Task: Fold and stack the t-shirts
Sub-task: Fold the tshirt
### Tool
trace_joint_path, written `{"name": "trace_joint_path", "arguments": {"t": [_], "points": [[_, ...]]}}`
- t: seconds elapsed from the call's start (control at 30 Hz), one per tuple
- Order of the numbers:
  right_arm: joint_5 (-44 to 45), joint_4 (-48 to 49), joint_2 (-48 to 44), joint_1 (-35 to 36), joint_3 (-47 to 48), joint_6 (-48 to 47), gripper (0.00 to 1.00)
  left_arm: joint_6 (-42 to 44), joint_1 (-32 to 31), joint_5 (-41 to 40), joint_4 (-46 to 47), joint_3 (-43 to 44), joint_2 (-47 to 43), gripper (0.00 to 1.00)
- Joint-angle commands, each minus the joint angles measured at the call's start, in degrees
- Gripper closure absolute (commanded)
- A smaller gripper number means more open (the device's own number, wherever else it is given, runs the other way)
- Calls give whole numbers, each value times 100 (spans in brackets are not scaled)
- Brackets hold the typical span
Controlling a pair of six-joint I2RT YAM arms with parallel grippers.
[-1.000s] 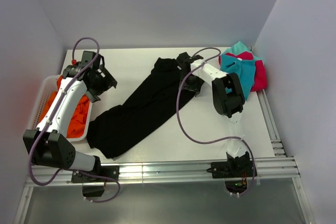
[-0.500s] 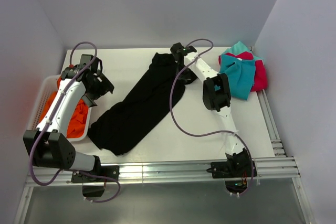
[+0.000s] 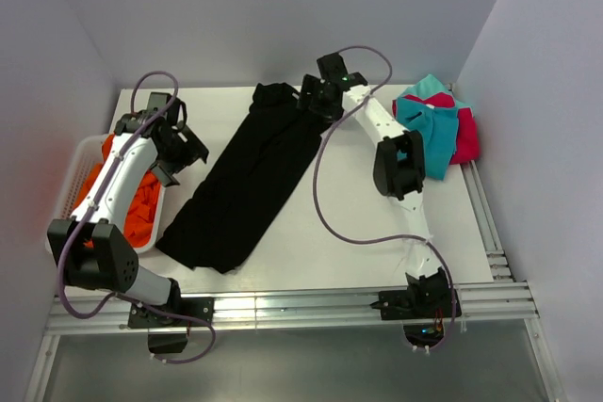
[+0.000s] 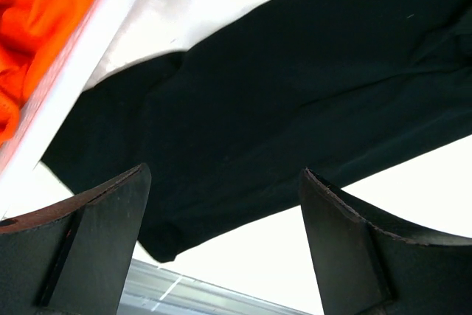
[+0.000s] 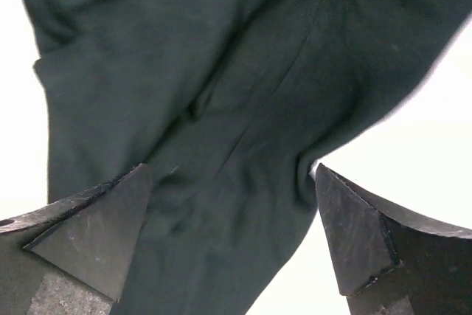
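A large black t-shirt [image 3: 250, 185] lies as a long, roughly folded strip running diagonally from the near left to the far middle of the table; it shows too in the left wrist view [image 4: 295, 86] and the right wrist view [image 5: 221, 108]. My right gripper [image 3: 316, 101] hovers over its far end, and its jaws [image 5: 232, 167] stand open with wrinkled black cloth below them. My left gripper [image 3: 184, 152] is open above the shirt's near-left part [image 4: 225, 171], holding nothing. An orange t-shirt [image 3: 141, 209] lies bunched in a basket. Teal [image 3: 429, 129] and pink-red [image 3: 466, 138] t-shirts sit piled at the far right.
The white basket [image 3: 68, 190] stands along the left edge of the table, its rim [image 4: 81, 57] close to my left gripper. Metal rails [image 3: 311, 303] run along the near edge. Walls close in the left, back and right sides.
My right gripper carried the black shirt's far end back and to the left, stretching the shirt straighter, then let go. The left gripper barely moved.
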Motion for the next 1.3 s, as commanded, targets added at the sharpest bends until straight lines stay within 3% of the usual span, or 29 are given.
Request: {"name": "trace_joint_path", "arguments": {"t": [0.0, 0.13, 0.23, 0.37, 0.5, 0.67, 0.97, 1.27], "points": [[228, 694, -1570, -23, -360, -50, 0, 61, 19, 75, 283, 483, 107, 12], [484, 581, -3317, 38, -2070, 2, 0, 113, 19, -48, 397, 712, 195, 12], [414, -102, -3926, 275, -2889, 2, 0, 157, 19, -93, 563, 581, 186, 12], [-174, -720, -4262, 863, -3876, 142, 0, 114, 19, 21, 792, 265, 195, 12], [-587, -572, -4464, 1820, -4719, 266, 0, 43, 19, 127, 968, 45, 168, 12], [-1124, -343, -4193, 2411, -4827, 477, 0, 52, 19, 127, 1012, -8, 98, 12], [-1011, -826, -3288, 3325, -3834, 442, 0, 52, 28, 118, 1047, -395, -350, 12], [-606, -1037, -2611, 3422, -3728, 556, 0, 149, 160, 153, 942, -562, -649, 11]]}}
